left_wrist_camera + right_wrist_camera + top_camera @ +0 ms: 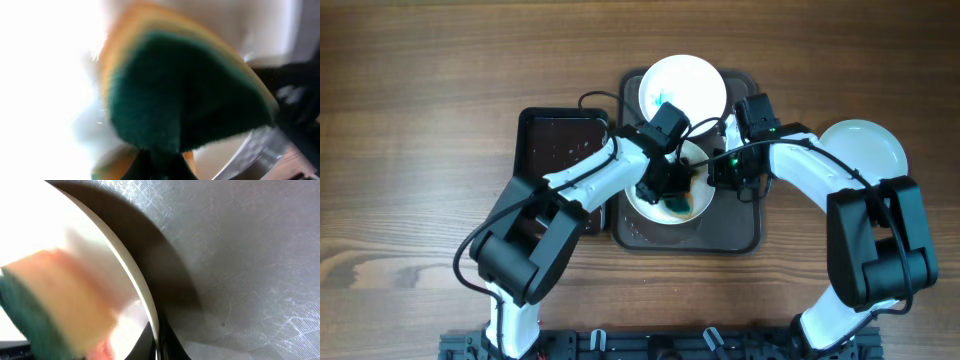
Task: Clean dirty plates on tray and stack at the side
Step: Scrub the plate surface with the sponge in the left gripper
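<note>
The dark brown tray (725, 225) holds two plates. One plate (682, 88) at its far end has blue-green smears. The second plate (642, 207) lies in the tray's middle under both grippers. My left gripper (672, 190) is shut on a green and orange sponge (683, 205) that rests on this plate; the sponge fills the left wrist view (185, 90). My right gripper (717, 172) is shut on the plate's right rim, which shows between its fingers (150, 305). The third plate (865, 147) sits on the table to the right.
A smaller glossy black tray (560, 140) stands left of the brown tray, with the left arm crossing over it. The textured tray floor (240, 255) fills the right wrist view, with the sponge (45, 300) blurred at its left.
</note>
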